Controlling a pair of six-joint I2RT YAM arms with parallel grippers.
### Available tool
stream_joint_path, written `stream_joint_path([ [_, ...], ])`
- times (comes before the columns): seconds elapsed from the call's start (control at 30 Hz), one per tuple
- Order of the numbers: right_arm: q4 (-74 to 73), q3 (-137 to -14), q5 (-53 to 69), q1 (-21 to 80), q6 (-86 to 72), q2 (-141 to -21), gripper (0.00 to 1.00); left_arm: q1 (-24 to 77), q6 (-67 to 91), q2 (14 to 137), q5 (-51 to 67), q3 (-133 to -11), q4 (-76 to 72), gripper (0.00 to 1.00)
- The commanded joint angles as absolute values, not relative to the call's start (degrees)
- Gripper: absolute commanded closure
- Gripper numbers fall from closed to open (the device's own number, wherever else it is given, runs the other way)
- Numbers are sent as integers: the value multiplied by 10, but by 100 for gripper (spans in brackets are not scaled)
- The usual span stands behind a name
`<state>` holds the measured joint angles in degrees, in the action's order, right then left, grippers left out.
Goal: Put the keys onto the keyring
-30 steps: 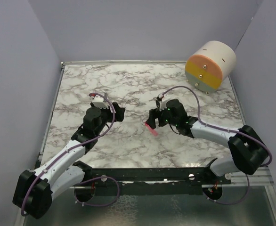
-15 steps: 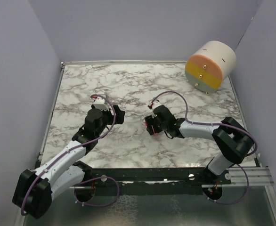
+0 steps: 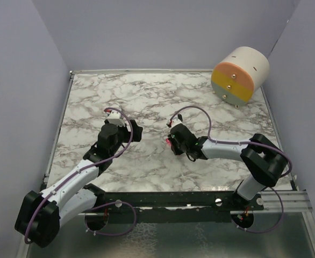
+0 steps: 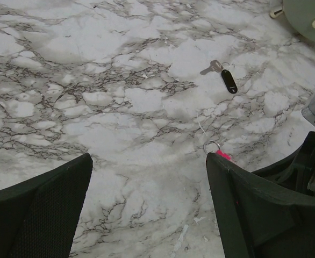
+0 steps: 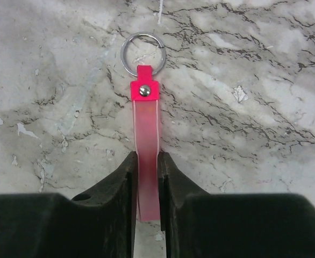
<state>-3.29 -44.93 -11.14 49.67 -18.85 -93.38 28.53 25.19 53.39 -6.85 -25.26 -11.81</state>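
Observation:
The keyring (image 5: 147, 129) is a pink-red strip lying flat on the marble, its metal ring (image 5: 142, 54) pointing away from my right gripper (image 5: 147, 158). Both right jaws press against the sides of the strip's near end. In the top view that gripper (image 3: 172, 142) is low on the table's middle, and only a speck of pink shows. The key (image 4: 228, 80), all silver with a black tag, lies alone on the marble beyond the keyring (image 4: 222, 155) in the left wrist view. My left gripper (image 4: 147, 204) is open over bare marble, left of the keyring.
A cream, orange and yellow drum (image 3: 240, 75) lies on its side at the back right corner, with small pegs on its face (image 4: 308, 16). Grey walls close in the marble table (image 3: 120, 91) on three sides.
My right gripper slid left and down onto the pink strip, and its jaws closed from wide open onto it. The left arm barely moved.

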Motion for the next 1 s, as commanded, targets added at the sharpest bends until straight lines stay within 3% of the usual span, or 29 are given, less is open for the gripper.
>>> stream_joint_path([
  [0.0, -69, -466, -139, 506, -196, -909, 84, 287, 252, 541, -73, -244, -133, 12],
  [0.37, -106, -490, -102, 507, -169, -781, 87, 294, 242, 546, -29, -229, -178, 15],
  [0.97, -163, -536, -81, 507, -155, -733, 87, 388, 133, 621, 11, -223, -303, 31],
])
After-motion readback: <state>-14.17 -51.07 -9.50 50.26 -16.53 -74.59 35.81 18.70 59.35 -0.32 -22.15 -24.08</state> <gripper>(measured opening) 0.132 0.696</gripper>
